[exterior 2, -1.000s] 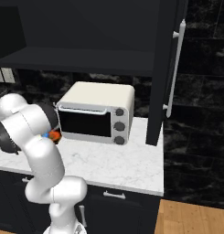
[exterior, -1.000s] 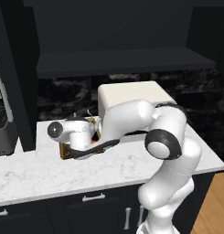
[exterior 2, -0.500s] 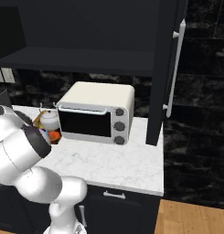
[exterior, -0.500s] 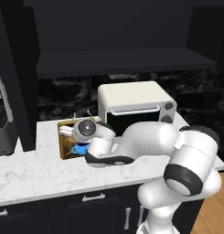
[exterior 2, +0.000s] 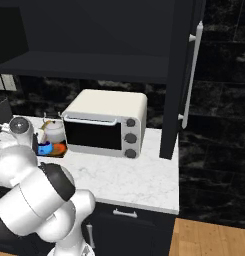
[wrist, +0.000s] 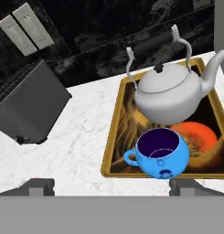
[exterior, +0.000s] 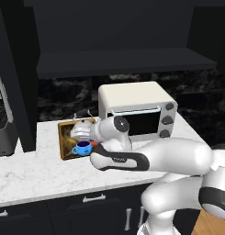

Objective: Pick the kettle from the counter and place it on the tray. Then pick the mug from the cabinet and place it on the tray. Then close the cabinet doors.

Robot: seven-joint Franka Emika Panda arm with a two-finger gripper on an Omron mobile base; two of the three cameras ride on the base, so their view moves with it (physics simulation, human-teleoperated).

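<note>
Blue mug (wrist: 158,157) sits beyond open pincer (wrist: 111,186) tips.

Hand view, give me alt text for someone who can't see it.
A blue mug and a silver kettle stand together on a wooden-rimmed tray on a white marble counter, seen from above. The open gripper hovers just in front of the mug, and a dark toaster sits to the left.
</note>
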